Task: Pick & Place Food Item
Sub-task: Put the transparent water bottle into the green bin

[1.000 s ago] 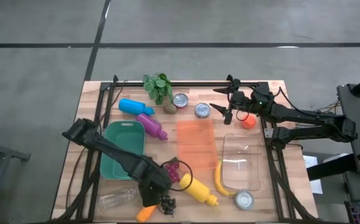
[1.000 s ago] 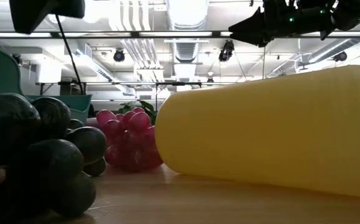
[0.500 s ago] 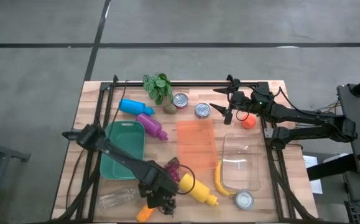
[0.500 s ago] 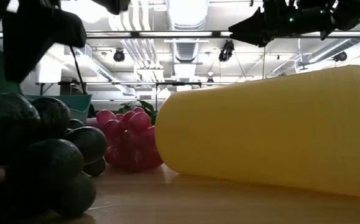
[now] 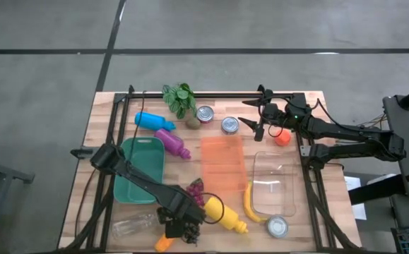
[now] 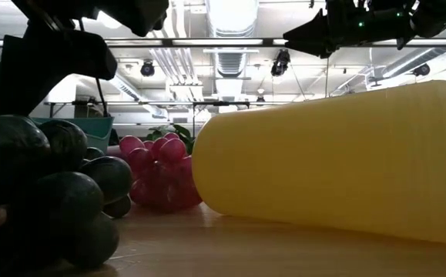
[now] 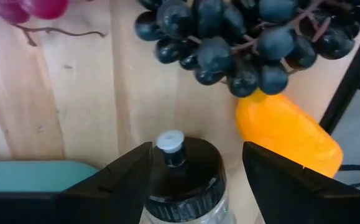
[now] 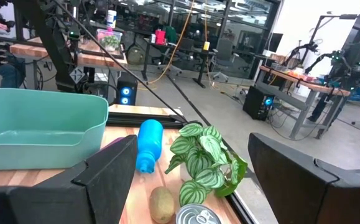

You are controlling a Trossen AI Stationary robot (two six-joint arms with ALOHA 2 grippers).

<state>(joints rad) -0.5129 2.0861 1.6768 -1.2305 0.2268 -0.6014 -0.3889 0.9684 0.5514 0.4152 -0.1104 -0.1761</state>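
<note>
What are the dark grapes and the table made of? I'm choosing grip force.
Dark grapes: probably moulded plastic, with a glossy, uniform sheen, though real fruit can't be ruled out. Table: light wood, matte, with visible grain and plank seams.

Two dark jointed arms, black cables, green lights on one.

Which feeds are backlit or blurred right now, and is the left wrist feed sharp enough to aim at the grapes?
Low view: ceiling lights backlight everything, so the dark grapes and the arm above them are near silhouettes, and the yellow bottle looms soft. Left wrist view: evenly lit, dark grapes fairly sharp, the near clear bottle slightly soft. High view: even light, no glare.
</note>
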